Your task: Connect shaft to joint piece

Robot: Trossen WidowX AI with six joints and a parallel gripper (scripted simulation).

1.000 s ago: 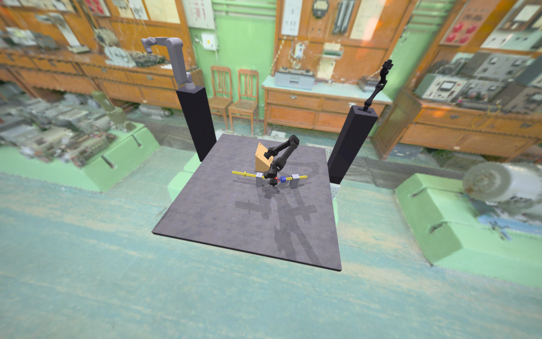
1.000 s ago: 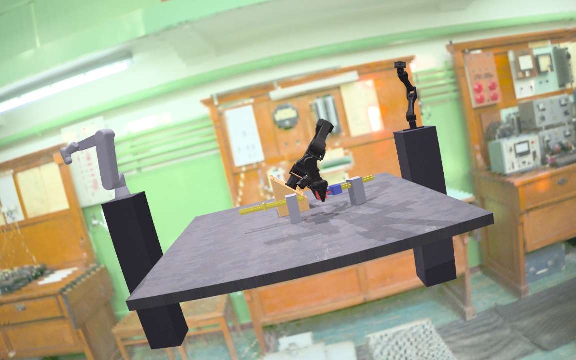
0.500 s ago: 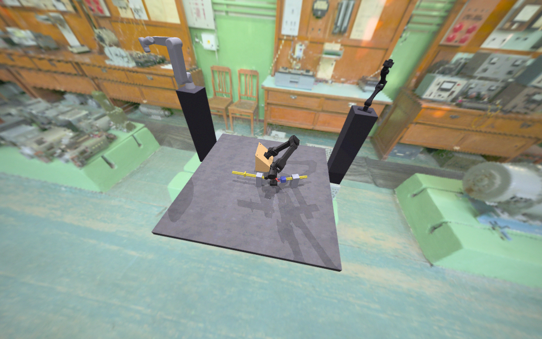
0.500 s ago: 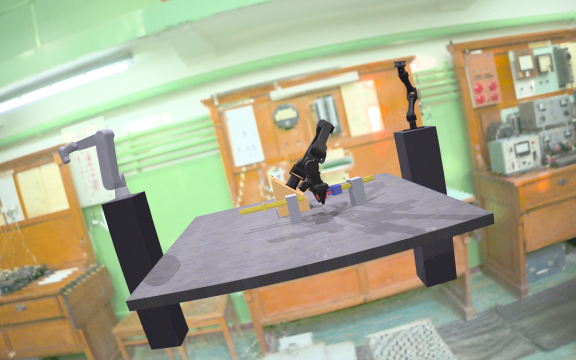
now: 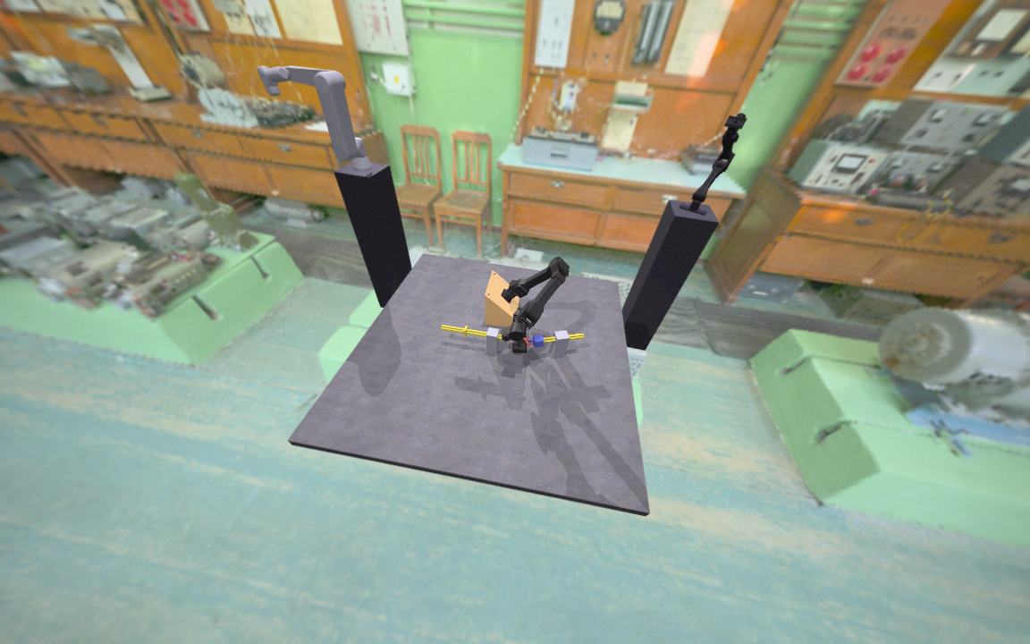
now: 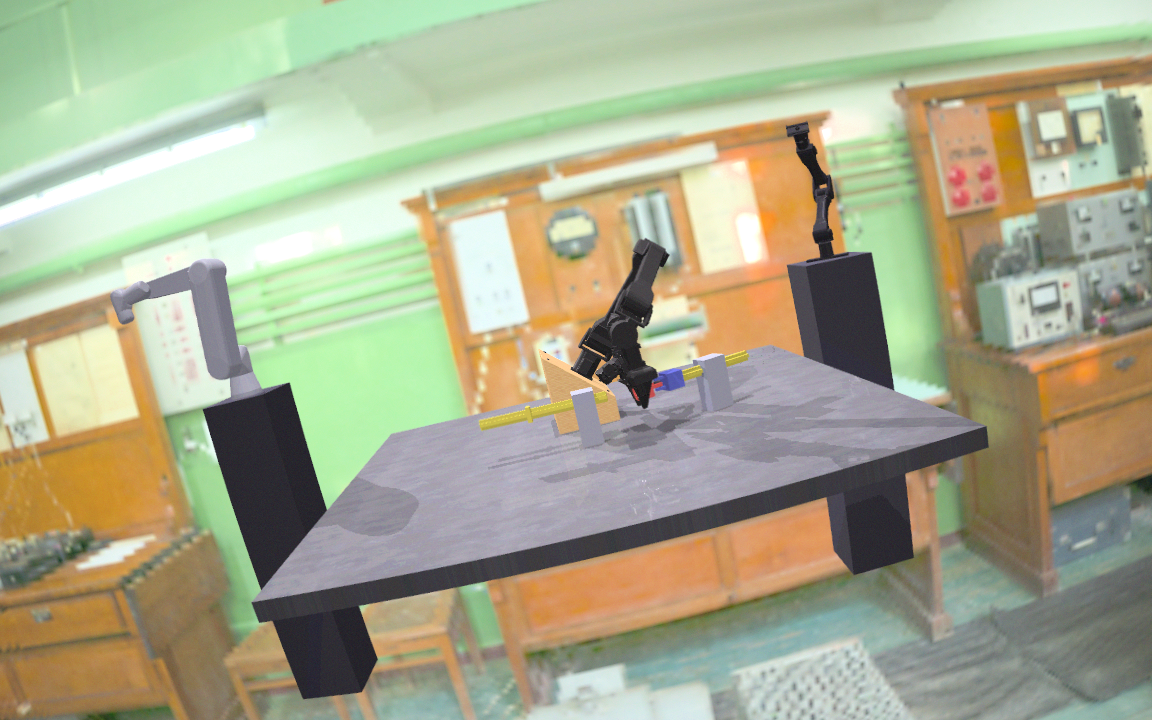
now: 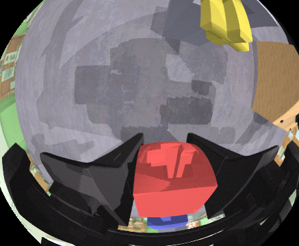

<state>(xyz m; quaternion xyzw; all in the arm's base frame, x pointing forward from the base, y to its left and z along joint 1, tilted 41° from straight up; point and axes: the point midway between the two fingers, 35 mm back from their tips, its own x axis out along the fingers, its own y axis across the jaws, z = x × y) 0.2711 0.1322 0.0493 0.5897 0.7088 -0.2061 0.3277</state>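
Gripper (image 5: pixel 519 348) (image 6: pixel 644 403) (image 7: pixel 165 138) has red joint piece (image 5: pixel 528 342) (image 6: pixel 637 394) (image 7: pixel 174 195) clamped; alignment unconfirmed. Yellow sliding shaft (image 5: pixel 454 329) (image 6: pixel 504 420) (image 7: pixel 225 20) stands apart from its opening. Turning, apparently, release, insertion and withdrawal remain.

Wrist view: the sliding yellow shaft (image 7: pixel 226 20) is cut off by the top edge; the blue piece (image 7: pixel 167 222) is mostly hidden behind the red joint piece (image 7: pixel 174 191). Top view: the red piece is largely covered by the gripper (image 5: pixel 522 344); its opening is too small to be read.
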